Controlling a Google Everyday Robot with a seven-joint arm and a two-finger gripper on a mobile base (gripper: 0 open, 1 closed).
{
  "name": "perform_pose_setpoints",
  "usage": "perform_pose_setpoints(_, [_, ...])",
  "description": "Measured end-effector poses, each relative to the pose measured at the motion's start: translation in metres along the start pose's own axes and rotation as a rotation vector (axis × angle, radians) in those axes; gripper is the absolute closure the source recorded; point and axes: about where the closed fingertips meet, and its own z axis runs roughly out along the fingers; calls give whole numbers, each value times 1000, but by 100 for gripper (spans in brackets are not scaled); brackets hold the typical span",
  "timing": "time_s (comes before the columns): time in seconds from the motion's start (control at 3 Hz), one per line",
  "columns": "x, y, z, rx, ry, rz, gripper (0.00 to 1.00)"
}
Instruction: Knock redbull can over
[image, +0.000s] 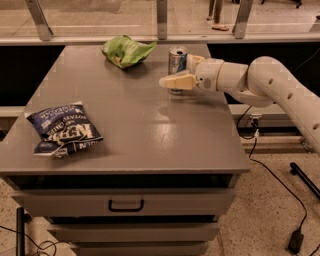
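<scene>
Camera view shows the redbull can (176, 59) standing upright near the far right edge of the grey table (150, 135), its silver top and pull tab facing up and its blue and silver panels facing the camera. The lower part of the can is hidden behind one tan finger (176, 81), which lies level across its front and points left. The second finger (192, 60) shows just right of the can's upper half, on the far side. The gripper (176, 71) is therefore spread wide and grasps nothing, with the can sitting in the gap between its two fingers. Whether the near finger actually touches the metal cannot be told from this angle.

Behind the gripper, the white wrist joins the thick white arm (280, 87), which reaches in from the right, arches over the table's right edge and leaves the view at the lower right.

Just left of the can, at the far side of the table, lies a crumpled green chip bag (127, 50), close to the can but apart from it. A dark blue chip bag (62, 129) lies flat near the front left corner, well apart from the can and the gripper.

Below the tabletop, the front carries a drawer with a dark handle (126, 205). A black cable (272, 175) runs across the speckled floor to the right of the table. Beyond the far edge stand metal railing posts (161, 19).
</scene>
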Motion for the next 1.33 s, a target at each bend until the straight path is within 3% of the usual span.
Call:
perform_pose_setpoints(1.0, [1,0,5,-19,31,0,87])
perform_pose_setpoints(1.33, [-23,-7,-6,-46,104,-68,100])
